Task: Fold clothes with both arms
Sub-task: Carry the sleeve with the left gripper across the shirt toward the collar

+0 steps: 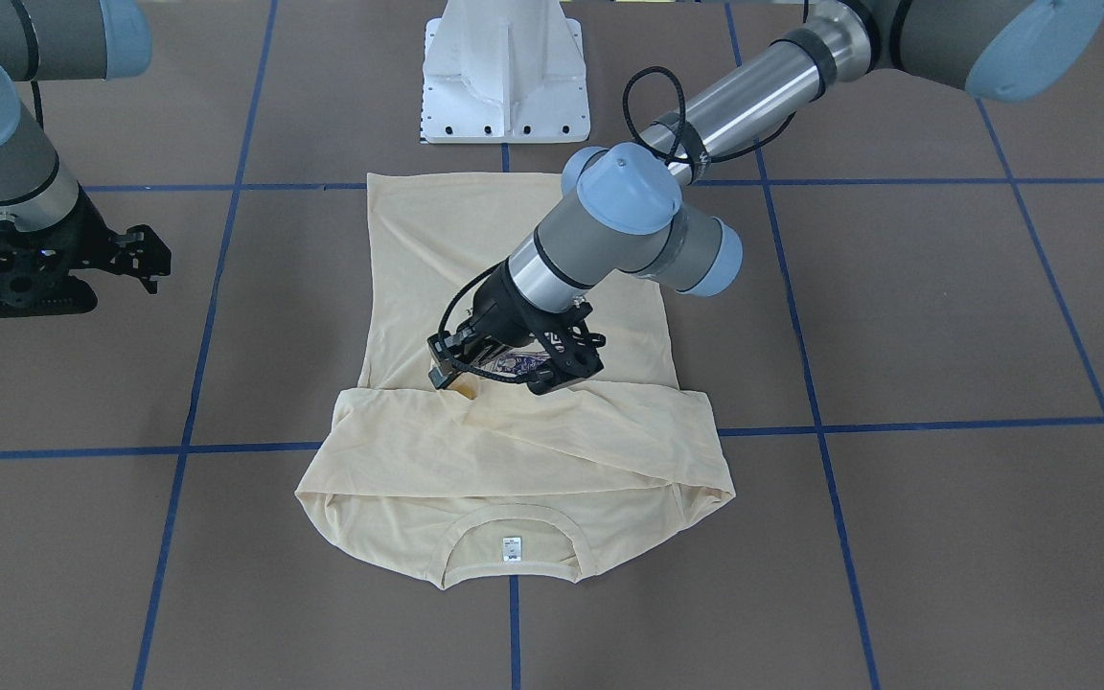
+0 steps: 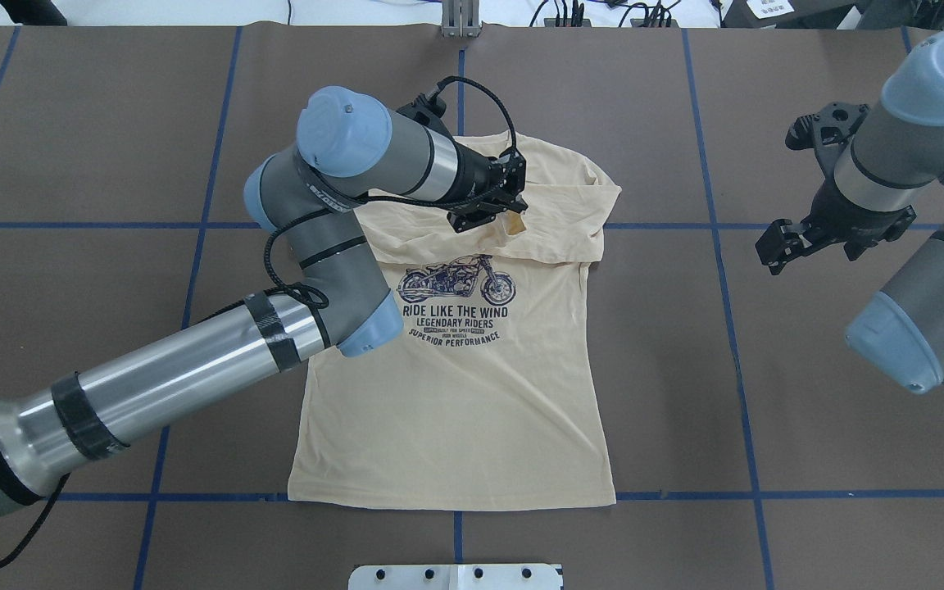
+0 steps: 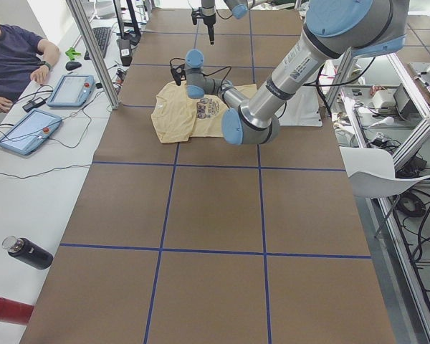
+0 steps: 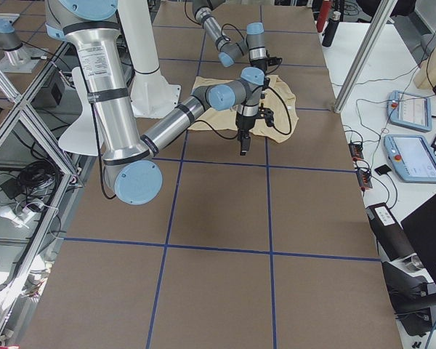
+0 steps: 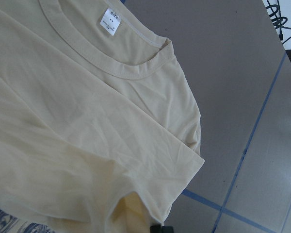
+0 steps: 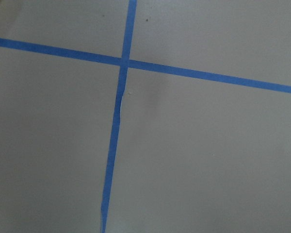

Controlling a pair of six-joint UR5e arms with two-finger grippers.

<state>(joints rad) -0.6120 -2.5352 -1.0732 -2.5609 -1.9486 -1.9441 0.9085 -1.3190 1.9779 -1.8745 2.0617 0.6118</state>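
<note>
The pale cream-yellow T-shirt lies flat in the middle of the table, print side up. Both sleeves are folded across its chest, and the collar with its white neck label points away from the robot. My left gripper hovers low over the upper edge of the folded sleeves, jaws spread, with a sleeve cuff just beneath one finger. The left wrist view shows folded cloth, the label and bare table. My right gripper hangs open above bare table, well off the shirt's side.
The white pedestal base stands at the robot's edge of the table behind the shirt's hem. Blue tape lines grid the brown tabletop. A seated person, tablets and a dark bottle are on a side desk.
</note>
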